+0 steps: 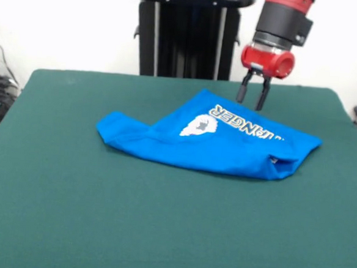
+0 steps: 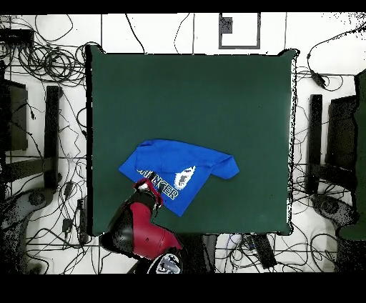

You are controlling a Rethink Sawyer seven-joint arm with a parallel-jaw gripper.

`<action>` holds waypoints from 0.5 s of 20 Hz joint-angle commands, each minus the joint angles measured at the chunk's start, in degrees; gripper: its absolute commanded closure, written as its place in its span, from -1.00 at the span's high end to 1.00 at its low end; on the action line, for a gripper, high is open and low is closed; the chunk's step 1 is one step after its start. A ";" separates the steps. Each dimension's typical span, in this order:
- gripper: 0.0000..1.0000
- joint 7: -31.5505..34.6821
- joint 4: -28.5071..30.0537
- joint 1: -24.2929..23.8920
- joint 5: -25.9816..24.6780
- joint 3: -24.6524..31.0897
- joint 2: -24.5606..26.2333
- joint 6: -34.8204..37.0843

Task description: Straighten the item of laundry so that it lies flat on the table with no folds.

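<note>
**Folded shirt below an open end effector**

The tabletop [image 1: 68,224] is dark green and spreads well beyond the end effector on every side. The arm [image 1: 284,19], red and black, comes down from above at the tabletop's far side.

The shirt [image 1: 226,146], bright blue, lies crumpled and folded over itself, directly below and in front of the end effector and stretching away to either side of it. Its printed side faces up: a white graphic sits beside white letters seen upside down from the front, of which "NGER" can be read; the rest is lost in the fold.

The end effector [image 1: 253,95] hangs just above the shirt's far edge, close to the lettering, its two dark fingers spread apart and holding nothing.
</note>
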 commanded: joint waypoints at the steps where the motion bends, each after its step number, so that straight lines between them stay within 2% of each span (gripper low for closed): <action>1: 1.00 9.80 -4.57 -0.05 5.17 4.54 1.40 6.98; 10: 1.00 8.83 -6.03 1.12 7.21 4.24 3.91 5.46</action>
